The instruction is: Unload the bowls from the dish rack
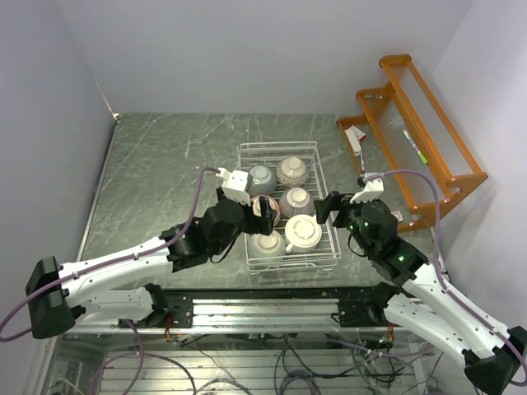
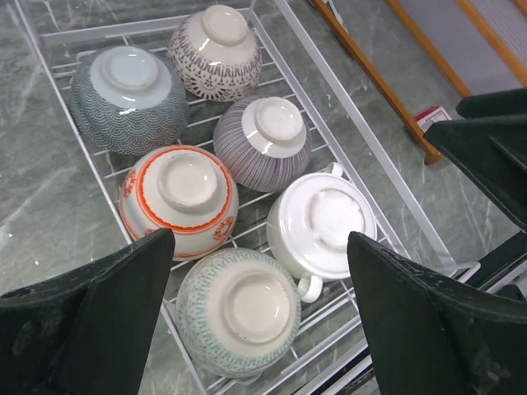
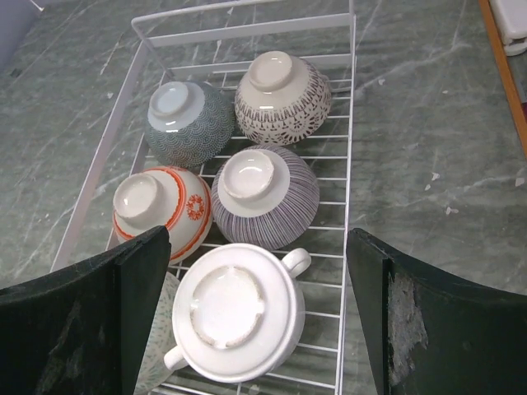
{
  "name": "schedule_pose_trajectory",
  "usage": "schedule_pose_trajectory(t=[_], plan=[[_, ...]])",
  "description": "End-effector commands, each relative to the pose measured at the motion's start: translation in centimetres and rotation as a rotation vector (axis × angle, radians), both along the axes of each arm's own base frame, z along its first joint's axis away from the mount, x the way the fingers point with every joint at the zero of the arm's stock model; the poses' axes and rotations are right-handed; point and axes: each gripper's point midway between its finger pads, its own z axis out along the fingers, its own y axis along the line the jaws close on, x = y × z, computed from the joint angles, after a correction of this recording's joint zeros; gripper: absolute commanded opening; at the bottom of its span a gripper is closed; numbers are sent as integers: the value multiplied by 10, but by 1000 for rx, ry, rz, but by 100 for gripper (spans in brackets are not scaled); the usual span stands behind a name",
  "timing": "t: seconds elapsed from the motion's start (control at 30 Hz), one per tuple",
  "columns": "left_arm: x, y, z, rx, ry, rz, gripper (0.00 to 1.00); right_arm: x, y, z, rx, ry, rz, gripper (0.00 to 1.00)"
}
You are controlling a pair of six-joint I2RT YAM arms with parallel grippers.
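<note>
**Desk:** What is the top camera giving you?

**Operator:** I'm seeing the dish rack sitting on the table, with six bowls lying upside down inside it in two rows. My left gripper is hovering over the rack's left row, jaws standing wide and holding nothing. My right gripper is hanging at the rack's right rim, equally wide and empty. An orange shelf rack is standing at the far right.

**Desk:** And the left wrist?

**Operator:** I'm looking down between spread fingers at all six. The scale-patterned bowl and lace-patterned bowl are lying farthest. The orange-banded bowl and striped bowl are sitting in the middle. The teal-mesh bowl and white handled bowl are lying nearest.

**Desk:** Right wrist?

**Operator:** I'm viewing the same rack from its other side. The white handled bowl is lying closest, between my parted fingers and untouched. The teal-mesh bowl is hiding partly behind the left finger.
</note>
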Motion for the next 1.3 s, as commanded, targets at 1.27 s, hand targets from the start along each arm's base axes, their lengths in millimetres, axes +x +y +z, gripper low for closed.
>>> schedule_pose_trajectory(t=[1.27], plan=[[1,28,-30,78,57,217,86,45,-25,-52,-284,191,-249,70]])
